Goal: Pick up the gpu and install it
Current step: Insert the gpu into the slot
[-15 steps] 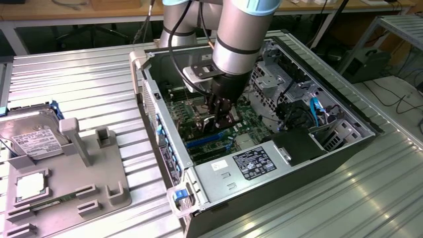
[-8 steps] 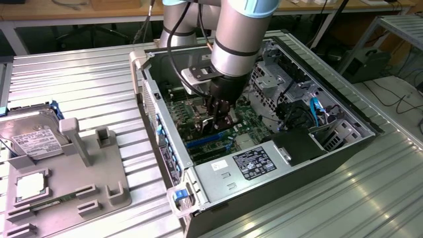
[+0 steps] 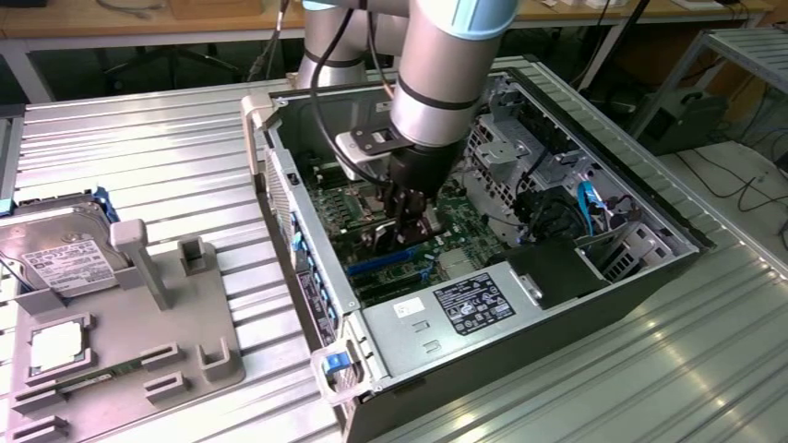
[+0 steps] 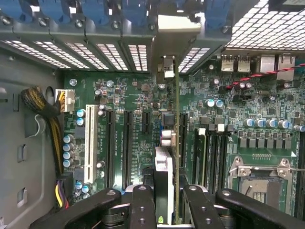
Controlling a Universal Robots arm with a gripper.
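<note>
The open computer case lies on its side on the metal table, and my arm reaches down into it. My gripper is shut on the gpu just above the green motherboard. In the wrist view the gpu stands edge-on between my black fingers, with my gripper closed on its near end. Its silvery bracket reaches the rear slot openings of the case. The card runs along a black expansion slot; whether it is seated I cannot tell.
Free black slots and a white slot lie beside the card. The CPU socket, memory slots and braided cables flank it. The power supply and drive cage crowd the case. A hard drive rests on a grey fixture at the exterior view's left.
</note>
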